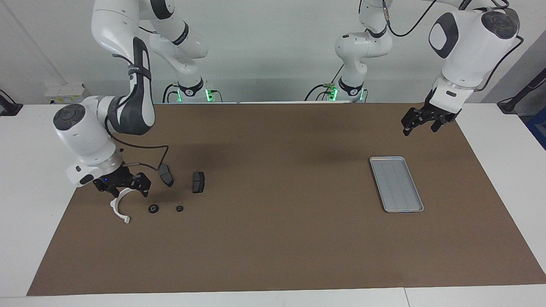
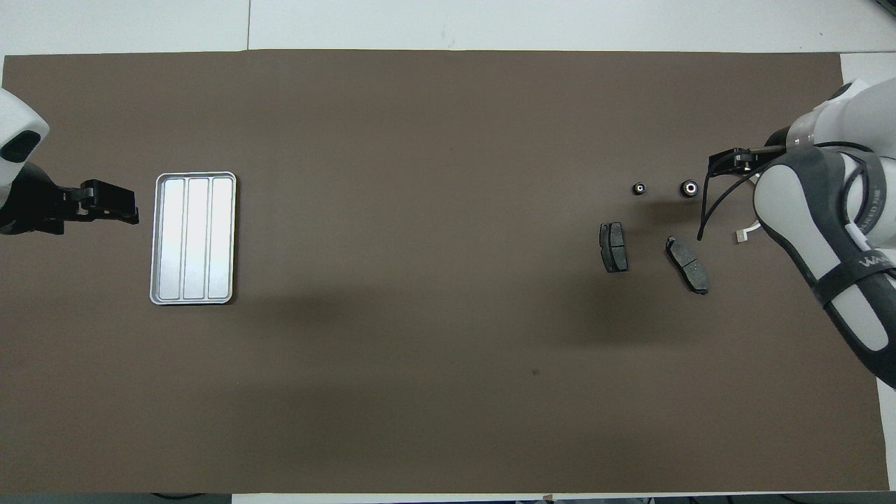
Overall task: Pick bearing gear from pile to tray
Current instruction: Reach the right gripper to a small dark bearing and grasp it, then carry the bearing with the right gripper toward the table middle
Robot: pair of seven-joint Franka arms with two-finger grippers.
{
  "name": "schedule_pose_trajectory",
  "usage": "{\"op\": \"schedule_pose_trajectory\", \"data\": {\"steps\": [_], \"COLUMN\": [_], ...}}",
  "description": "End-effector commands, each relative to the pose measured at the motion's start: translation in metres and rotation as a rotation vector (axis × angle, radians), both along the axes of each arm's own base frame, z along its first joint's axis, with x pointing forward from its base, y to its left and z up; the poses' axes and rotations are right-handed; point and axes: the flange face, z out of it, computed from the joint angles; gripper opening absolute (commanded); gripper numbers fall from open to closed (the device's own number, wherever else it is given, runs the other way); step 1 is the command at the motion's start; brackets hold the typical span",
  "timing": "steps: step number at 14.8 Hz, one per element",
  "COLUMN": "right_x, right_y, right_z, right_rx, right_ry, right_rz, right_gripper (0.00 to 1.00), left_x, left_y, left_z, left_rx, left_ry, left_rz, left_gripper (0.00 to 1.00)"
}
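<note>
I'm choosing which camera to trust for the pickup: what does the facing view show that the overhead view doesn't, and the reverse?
Facing only: much more of both arms, and the open right gripper low over the white curved plastic arc, most of which shows.

Overhead only: three bright lanes in the flat silver-grey metal tray; the right arm covers most of the arc.

Both: two dark grey brake pads, two small black rings, and the open left gripper waiting beside the tray.
</note>
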Motion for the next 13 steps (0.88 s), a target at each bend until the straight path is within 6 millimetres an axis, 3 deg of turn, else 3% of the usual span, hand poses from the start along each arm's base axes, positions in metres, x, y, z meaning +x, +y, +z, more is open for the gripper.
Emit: {"op": "schedule_pose_trajectory", "data": {"steps": [1,7,13], "right_x": [0.009,0.019,0.011], "right_y": [0.013,0.02,0.021], "right_z": [-0.013,-0.059,-0.076], "right_rx": [-0.002,0.001,0.005], "right_ry": [-0.017,-0.031,0.023], "right_rz": [0.032,0.043,0.069], "right_gripper": [0.99,0.98,0.97], "left_x": [-0.009,-0.009,-0.009], "left_y": [0.001,0.001,0.007], "left_z": [0.002,0.002,0.002], "left_rx": [0.012,0.012,0.012], "left_ry": [-0.003,-0.003,-0.001], "left_rz": [-0.006,-0.006,0.005], "left_gripper": [1.0,1.0,1.0]}}
